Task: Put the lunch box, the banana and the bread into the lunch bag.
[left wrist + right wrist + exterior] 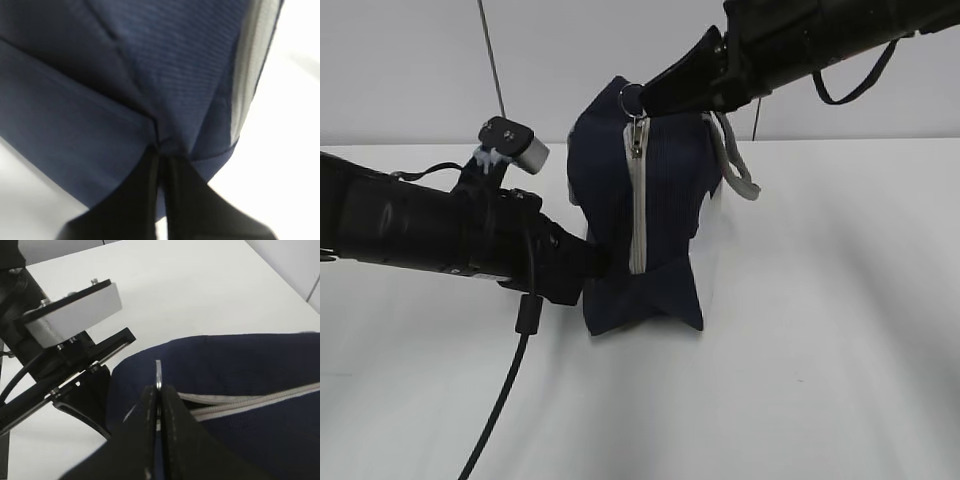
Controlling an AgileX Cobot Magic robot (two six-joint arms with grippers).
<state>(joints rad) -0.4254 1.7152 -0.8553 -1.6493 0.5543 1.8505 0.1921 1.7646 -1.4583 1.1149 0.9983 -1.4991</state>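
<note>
The dark navy lunch bag [640,215] stands upright mid-table, its grey zipper [637,200] running down the near end. My right gripper [645,97] is shut on the metal ring pull [631,99] at the bag's top; in the right wrist view the ring [158,374] sits pinched between the fingers, with the zipper tape [250,402] running right. My left gripper [598,262] is shut on the bag's lower left corner fabric [165,145]. The grey webbing handle [740,170] hangs on the right side. The lunch box, banana and bread are out of view.
The white table [820,350] surrounds the bag. The left arm's black cable [510,380] hangs down to the table's front. The left arm's wrist camera mount [75,310] shows just left of the bag top in the right wrist view.
</note>
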